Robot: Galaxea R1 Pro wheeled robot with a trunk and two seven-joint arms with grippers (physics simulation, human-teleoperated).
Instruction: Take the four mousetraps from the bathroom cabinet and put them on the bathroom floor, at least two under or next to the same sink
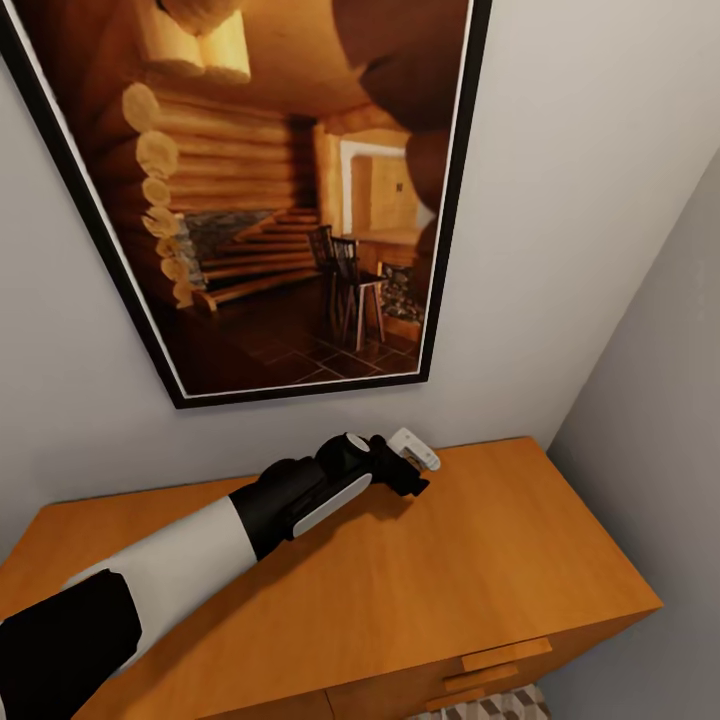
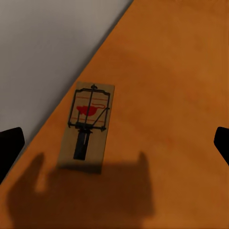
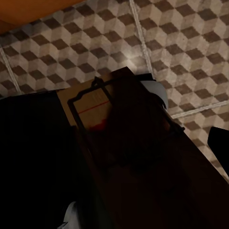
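Observation:
A mousetrap (image 2: 88, 125), a small wooden board with dark wire and a red mark, lies on the cabinet (image 1: 480, 560) top, right beside the grey wall. My left gripper (image 1: 412, 468) hovers over it at the back of the top. It is open, with the dark fingertips (image 2: 9, 145) wide apart on either side of the trap. In the right wrist view a second mousetrap (image 3: 98, 102) sits very close to the camera in deep shadow. My right gripper (image 3: 117, 150) holds it above the cube-patterned bathroom floor (image 3: 191, 52).
A large framed picture (image 1: 270, 190) of a log cabin hangs on the wall above the cabinet. A grey side wall (image 1: 660, 450) closes in at the right. Drawer handles (image 1: 505, 655) show on the cabinet front, with a patch of tiled floor (image 1: 500, 705) below.

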